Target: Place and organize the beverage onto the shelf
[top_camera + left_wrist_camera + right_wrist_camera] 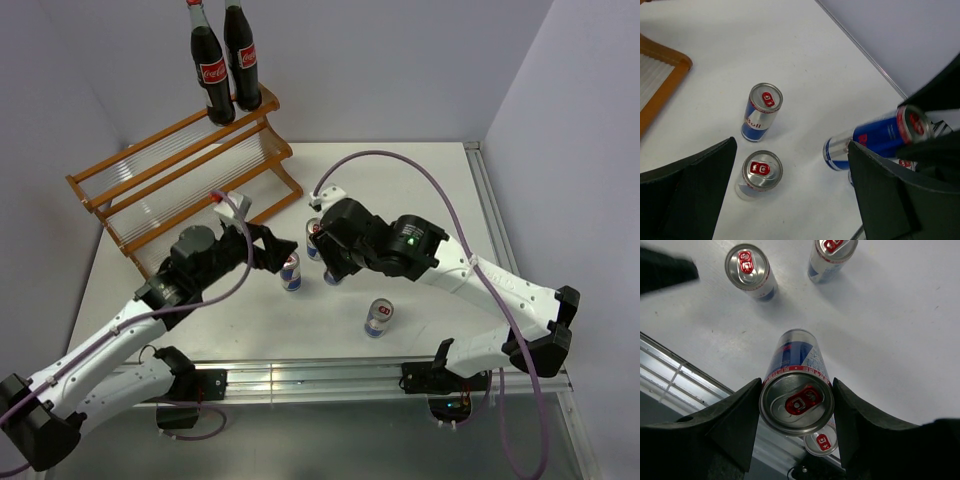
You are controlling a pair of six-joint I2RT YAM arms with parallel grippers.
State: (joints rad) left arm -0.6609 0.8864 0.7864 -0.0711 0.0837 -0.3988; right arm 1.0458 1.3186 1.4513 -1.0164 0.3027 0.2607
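Note:
Two cola bottles (215, 70) (242, 50) stand on the top tier of the wooden shelf (150, 185) at the far left. My right gripper (322, 246) (796, 390) is shut on a blue-and-silver can (796, 401) (875, 139), gripping it near the top and holding it tilted above the table. Another can (823, 440) stands off to one side of it. My left gripper (278, 250) (790, 150) is open and empty, with one upright can (762, 171) (290, 271) close to its left finger. A further can (761, 111) (378, 317) stands apart.
The aluminium rail (320, 375) runs along the table's near edge, also in the right wrist view (675, 380). Both arms meet at the table's middle, fingers close together. Walls close in the back and right sides.

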